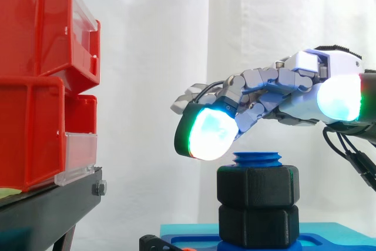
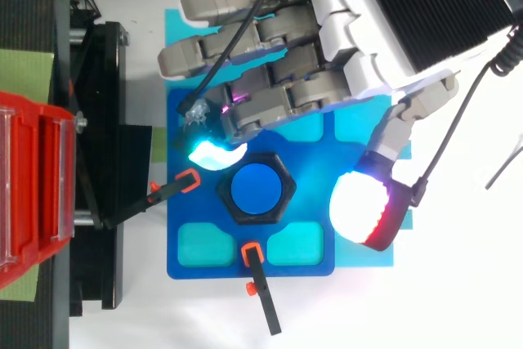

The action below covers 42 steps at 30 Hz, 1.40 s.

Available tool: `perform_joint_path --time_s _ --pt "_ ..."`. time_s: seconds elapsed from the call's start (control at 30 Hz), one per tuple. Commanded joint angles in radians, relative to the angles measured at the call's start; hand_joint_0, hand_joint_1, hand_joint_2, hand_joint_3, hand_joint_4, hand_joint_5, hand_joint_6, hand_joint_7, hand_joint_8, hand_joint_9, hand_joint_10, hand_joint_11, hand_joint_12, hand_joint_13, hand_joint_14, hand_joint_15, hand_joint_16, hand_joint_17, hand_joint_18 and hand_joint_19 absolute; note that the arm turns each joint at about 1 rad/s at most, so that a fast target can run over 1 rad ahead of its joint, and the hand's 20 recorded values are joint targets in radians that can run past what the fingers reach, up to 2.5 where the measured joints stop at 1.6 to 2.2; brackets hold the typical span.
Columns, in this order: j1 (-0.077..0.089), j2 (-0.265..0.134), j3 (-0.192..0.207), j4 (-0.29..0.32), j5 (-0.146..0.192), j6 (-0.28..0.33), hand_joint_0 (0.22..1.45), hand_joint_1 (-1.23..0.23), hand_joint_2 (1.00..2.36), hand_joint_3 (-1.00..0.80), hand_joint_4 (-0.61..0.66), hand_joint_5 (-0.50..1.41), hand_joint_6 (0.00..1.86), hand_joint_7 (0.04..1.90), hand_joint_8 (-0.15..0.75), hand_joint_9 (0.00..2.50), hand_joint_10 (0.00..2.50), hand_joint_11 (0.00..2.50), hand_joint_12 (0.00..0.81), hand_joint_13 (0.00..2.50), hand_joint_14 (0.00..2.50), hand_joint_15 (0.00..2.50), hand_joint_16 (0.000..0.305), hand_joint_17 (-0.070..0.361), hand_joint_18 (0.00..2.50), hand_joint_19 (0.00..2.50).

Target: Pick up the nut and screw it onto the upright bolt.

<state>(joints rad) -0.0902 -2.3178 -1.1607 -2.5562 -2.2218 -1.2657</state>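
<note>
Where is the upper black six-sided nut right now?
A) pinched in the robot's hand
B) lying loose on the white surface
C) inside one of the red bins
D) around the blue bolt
D: the upper black nut sits round the blue bolt, whose threaded top pokes out above it. The hand hovers just above with relaxed fingers, holding nothing.

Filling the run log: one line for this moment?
hand: open, empty, above nut | nut: on upright bolt, thread tip showing
</note>
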Motion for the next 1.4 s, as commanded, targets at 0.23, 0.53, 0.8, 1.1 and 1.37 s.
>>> perform_joint_path --time_s 0.23,0.53,0.8,1.1,1.37 --pt "0.017 -0.048 0.019 0.096 0.034 0.057 0.44 -0.13 1.0 -0.5 0.24 -0.14 0.5 0.73 0.244 0.55 0.0 0.0 0.339 0.07 0.0 0.0 0.048 0.107 0.0 0.0" --pt "0.029 -0.055 0.018 0.057 0.054 0.111 0.44 -0.11 1.0 -0.5 0.25 -0.13 0.5 0.84 0.252 0.56 0.0 0.0 0.341 0.08 0.0 0.0 0.048 0.107 0.0 0.0" --pt "0.027 -0.054 0.013 0.039 0.054 0.106 0.46 -0.12 1.0 -0.5 0.3 -0.09 0.5 0.98 0.269 0.66 0.0 0.0 0.329 0.17 0.0 0.0 0.044 0.098 0.0 0.0" --pt "0.023 -0.054 0.012 0.04 0.053 0.1 0.48 -0.13 1.0 -0.5 0.28 -0.05 0.5 1.1 0.281 0.79 0.0 0.0 0.31 0.27 0.0 0.0 0.041 0.091 0.0 0.0" --pt "0.012 -0.054 0.012 0.053 0.047 0.091 0.48 -0.15 1.0 -0.5 0.25 -0.03 0.5 1.23 0.285 0.87 0.0 0.0 0.3 0.33 0.0 0.0 0.037 0.084 0.0 0.0"
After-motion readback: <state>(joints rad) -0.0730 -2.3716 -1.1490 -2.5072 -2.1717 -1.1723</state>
